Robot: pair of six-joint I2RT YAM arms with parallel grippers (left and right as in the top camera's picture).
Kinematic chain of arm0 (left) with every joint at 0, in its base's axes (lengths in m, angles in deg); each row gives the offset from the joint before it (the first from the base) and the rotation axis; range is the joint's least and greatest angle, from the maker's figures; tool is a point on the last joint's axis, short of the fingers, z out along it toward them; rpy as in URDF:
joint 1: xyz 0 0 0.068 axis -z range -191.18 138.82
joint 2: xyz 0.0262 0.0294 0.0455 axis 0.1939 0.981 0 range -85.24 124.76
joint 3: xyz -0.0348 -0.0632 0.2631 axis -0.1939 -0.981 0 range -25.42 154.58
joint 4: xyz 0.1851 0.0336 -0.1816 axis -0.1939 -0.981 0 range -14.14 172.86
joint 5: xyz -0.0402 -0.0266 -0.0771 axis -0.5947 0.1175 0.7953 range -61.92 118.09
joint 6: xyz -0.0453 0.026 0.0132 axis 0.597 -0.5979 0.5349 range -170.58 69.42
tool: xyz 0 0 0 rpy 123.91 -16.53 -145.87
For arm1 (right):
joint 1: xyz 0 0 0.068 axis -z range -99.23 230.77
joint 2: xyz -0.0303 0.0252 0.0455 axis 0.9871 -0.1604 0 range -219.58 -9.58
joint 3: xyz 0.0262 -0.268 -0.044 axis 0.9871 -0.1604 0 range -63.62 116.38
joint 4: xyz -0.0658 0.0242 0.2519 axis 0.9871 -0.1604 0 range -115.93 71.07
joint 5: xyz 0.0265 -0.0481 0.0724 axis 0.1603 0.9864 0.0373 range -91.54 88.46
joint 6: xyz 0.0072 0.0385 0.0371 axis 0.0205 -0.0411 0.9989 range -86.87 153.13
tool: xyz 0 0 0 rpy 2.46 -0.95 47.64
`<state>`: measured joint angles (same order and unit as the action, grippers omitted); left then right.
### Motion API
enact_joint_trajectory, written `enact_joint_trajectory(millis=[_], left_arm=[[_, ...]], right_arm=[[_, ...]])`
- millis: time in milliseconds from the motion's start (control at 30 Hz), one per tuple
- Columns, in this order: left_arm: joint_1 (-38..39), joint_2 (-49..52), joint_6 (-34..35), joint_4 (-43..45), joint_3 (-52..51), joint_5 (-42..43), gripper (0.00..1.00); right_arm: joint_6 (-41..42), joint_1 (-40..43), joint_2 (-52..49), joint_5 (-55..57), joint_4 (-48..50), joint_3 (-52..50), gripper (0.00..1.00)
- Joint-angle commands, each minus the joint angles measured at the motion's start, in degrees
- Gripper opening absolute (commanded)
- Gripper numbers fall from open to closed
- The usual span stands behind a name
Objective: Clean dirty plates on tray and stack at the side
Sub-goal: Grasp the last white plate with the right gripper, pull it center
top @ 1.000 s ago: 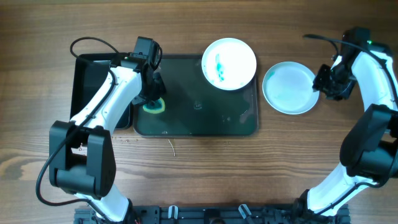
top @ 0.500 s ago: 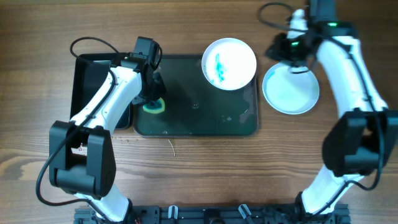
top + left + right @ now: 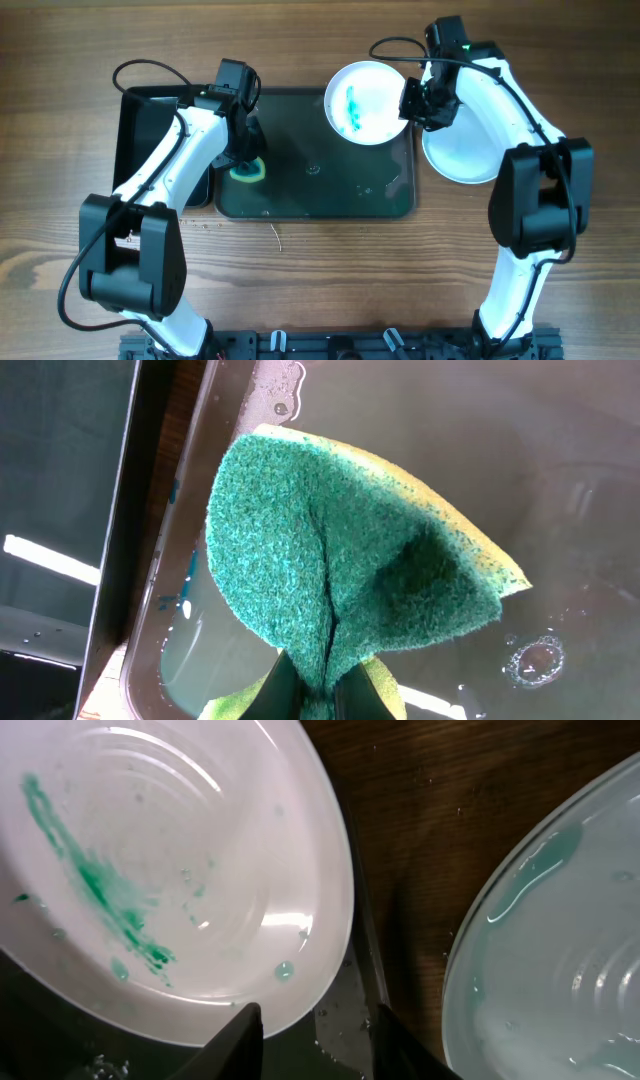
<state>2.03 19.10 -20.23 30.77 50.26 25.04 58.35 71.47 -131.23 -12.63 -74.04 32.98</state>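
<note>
On my left wrist view the left gripper (image 3: 318, 692) is pinched tight on the sponge (image 3: 340, 570), the two fingertips meeting on a fold of its green scouring face, with the yellow foam showing along the edge. The sponge hangs below the jaws over the wet floor of the tray (image 3: 560, 480), close to the tray's left wall. From overhead I see the same left gripper (image 3: 245, 160) with the sponge (image 3: 247, 172) at the tray's (image 3: 320, 195) left end, right beside the deeper black tub (image 3: 140, 130). My right gripper (image 3: 315, 1030) is spread apart, one finger on each side of the near rim of the white plate (image 3: 180, 870); I cannot tell whether either finger touches it. That plate carries a teal-green smear (image 3: 95, 890) across its inside. Overhead, the right gripper (image 3: 415, 105) sits at the right edge of the white plate (image 3: 368, 102), which rests on the tray's far right corner and overhangs the far edge. The pale blue plate (image 3: 460, 160) lies off the tray on the table (image 3: 320, 280), just to the right, partly under my right arm; the wrist view shows the pale blue plate (image 3: 560, 940) wet, with a faint greenish pool near its rim.
</note>
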Motion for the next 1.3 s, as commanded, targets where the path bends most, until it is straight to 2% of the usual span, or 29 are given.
enact_joint_trajectory(millis=[0, 333, 667, 800, 1033, 1100, 1167, 1233, 1267], left_arm=[[-0.2, -1.5, 0.1, 0.2, 1.2, 0.7, 0.04], [-0.2, -1.5, 0.1, 0.2, 1.2, 0.7, 0.04], [-0.2, -1.5, 0.1, 0.2, 1.2, 0.7, 0.04], [-0.2, -1.5, 0.1, 0.1, 1.2, 0.7, 0.04], [-0.2, -1.5, 0.1, 0.2, 1.2, 0.7, 0.04], [-0.2, -1.5, 0.1, 0.2, 1.2, 0.7, 0.04], [-0.2, -1.5, 0.1, 0.2, 1.2, 0.7, 0.04], [-0.2, -1.5, 0.1, 0.2, 1.2, 0.7, 0.04], [-0.2, -1.5, 0.1, 0.2, 1.2, 0.7, 0.04]], right_arm=[[1.9, -0.4, -2.4, -1.2, 0.7, 0.3, 0.28], [2.4, -0.9, -2.7, 0.6, 5.3, -4.3, 0.22], [0.1, -1.6, -2.6, -6.9, 7.9, -7.8, 0.04], [-2.8, -2.4, -1.7, -11.1, 5.7, -7.6, 0.04], [-5.4, -4.4, 4.3, -11.3, 0.6, -7.6, 0.04], [-7.3, -5.2, 5.0, -11.3, -0.8, -7.6, 0.08], [-8.9, -6.0, 4.9, -11.3, -2.3, -7.6, 0.17], [-11.9, -6.8, 4.8, -11.3, -2.9, -7.9, 0.44], [-13.6, -7.1, 4.8, -11.2, -3.0, -7.9, 0.49]])
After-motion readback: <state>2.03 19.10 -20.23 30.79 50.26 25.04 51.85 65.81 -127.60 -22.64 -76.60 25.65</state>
